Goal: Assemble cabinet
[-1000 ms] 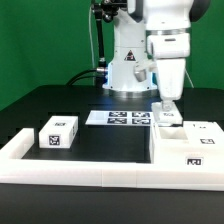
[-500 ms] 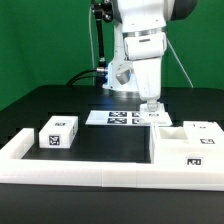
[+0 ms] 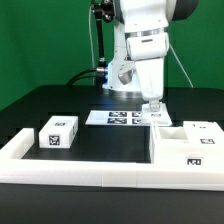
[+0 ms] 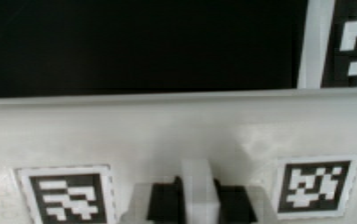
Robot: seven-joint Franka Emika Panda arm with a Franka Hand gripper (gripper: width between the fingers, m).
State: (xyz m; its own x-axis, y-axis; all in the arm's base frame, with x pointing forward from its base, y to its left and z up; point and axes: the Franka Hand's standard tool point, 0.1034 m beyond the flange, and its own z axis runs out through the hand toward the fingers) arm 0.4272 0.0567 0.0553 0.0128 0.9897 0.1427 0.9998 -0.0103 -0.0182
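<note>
My gripper hangs at the left end of the open-topped white cabinet body, by the marker board. It is shut on a thin white cabinet panel that carries a tag. In the wrist view my gripper has a dark finger on each side of the panel's narrow white edge. A broad white tagged surface lies behind; I cannot tell which piece it belongs to. A small white tagged cabinet block sits apart at the exterior view's left.
The marker board lies flat behind the gripper; one of its tags shows in the wrist view. A long low white rail runs along the front and turns back at the exterior view's left. The robot base stands behind.
From 1 s ago my gripper has moved toward the exterior view's left, from over the cabinet body to its left end. Only slight motion in the last half second.
</note>
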